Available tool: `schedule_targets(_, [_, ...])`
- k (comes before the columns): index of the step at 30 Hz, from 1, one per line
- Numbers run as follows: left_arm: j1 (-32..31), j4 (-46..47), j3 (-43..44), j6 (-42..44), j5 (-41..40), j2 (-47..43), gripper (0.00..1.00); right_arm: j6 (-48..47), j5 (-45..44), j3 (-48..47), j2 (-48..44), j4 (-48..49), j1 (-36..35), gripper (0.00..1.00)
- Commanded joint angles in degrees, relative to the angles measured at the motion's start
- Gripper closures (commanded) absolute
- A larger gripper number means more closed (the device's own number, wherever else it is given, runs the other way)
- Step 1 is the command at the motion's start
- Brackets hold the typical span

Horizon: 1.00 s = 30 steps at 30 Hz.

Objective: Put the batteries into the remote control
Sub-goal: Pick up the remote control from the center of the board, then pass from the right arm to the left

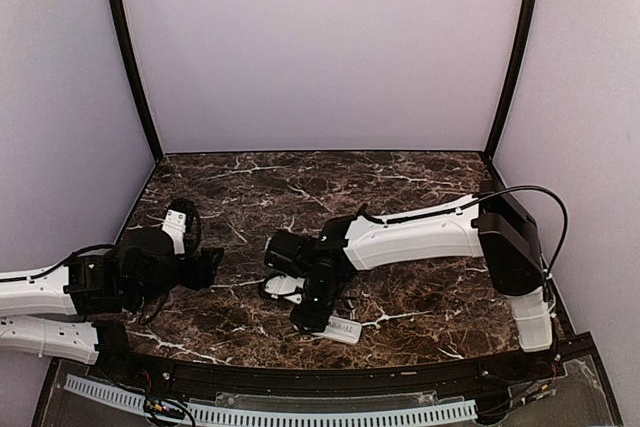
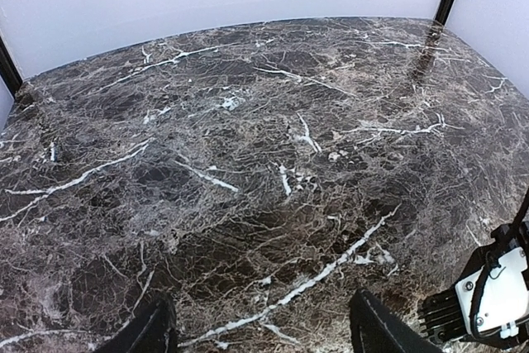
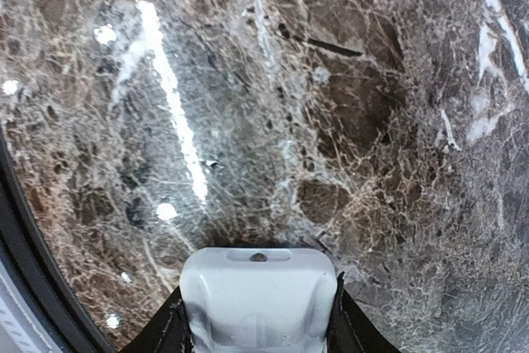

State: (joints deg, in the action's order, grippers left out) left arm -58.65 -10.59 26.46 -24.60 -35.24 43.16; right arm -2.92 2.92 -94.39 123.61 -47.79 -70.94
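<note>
The white remote control [image 3: 258, 295] is down by the dark marble table [image 1: 400, 187], close to the table's near edge; the right gripper [image 3: 258, 318] is squeezed onto the remote, with one black finger on each side of it; the left gripper [image 2: 260, 332] is well away from the remote, off to its left; its two fingers [image 2: 376, 328] are apart, with bare marble showing between them.

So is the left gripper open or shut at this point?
Open. In the left wrist view the left gripper has its fingers wide apart over the marble table, with nothing between them.
</note>
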Motion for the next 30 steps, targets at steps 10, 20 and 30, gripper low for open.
schedule_targets(10, [0.3, 12.9, 0.2, 9.4, 23.3, -0.1, 0.32, 7.1, 15.3, 10.6, -24.3, 22.3, 9.7, 0.65])
schedule_targets(20, [0.1, 24.0, 9.5, 12.6, 49.1, 8.2, 0.23, 9.0, 23.0, 13.3, -35.8, 40.6, 11.6, 0.65])
schedule_targets(30, [0.1, 33.7, 13.3, 9.2, 52.4, 10.6, 0.1, 12.1, 29.0, 14.8, -40.0, 51.5, 11.5, 0.64])
